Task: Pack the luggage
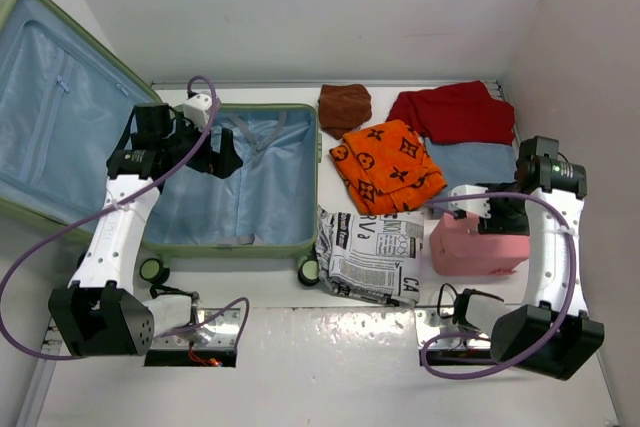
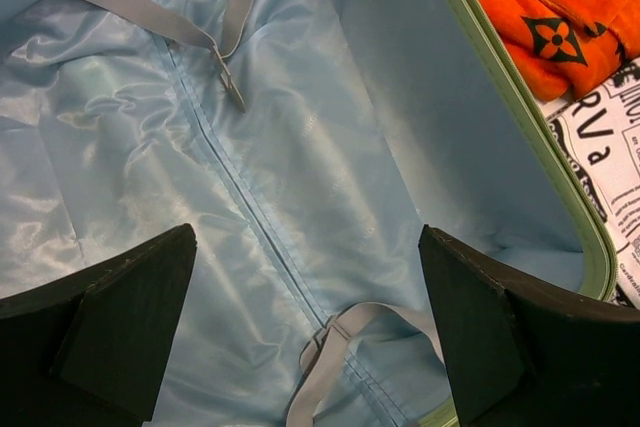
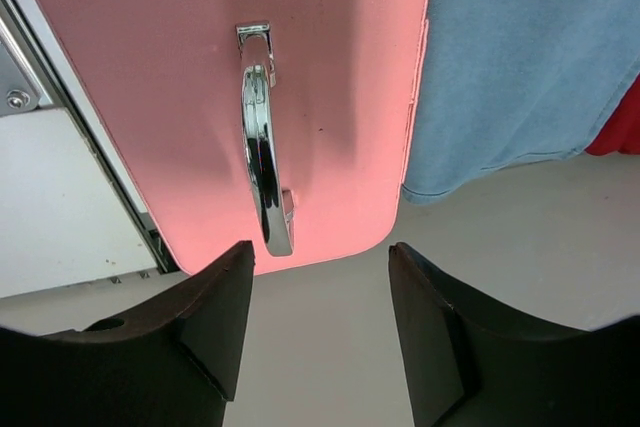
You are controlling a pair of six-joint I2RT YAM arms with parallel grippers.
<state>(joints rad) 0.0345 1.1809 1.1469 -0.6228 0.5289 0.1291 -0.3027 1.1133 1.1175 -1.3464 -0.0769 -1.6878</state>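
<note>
Though missed overhead, luggage shows strap clip.

Robot lab: white-walled test table

White arms; black joints; purple cables

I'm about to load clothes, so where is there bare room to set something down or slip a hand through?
Freest: the blue-lined floor of the pale-green hard-shell suitcase, holding only grey straps, and the white table strip between the newsprint-print cloth and the near edge. Crowded: right of the suitcase, among that cloth, the orange patterned cloth and pink boxy case.
</note>
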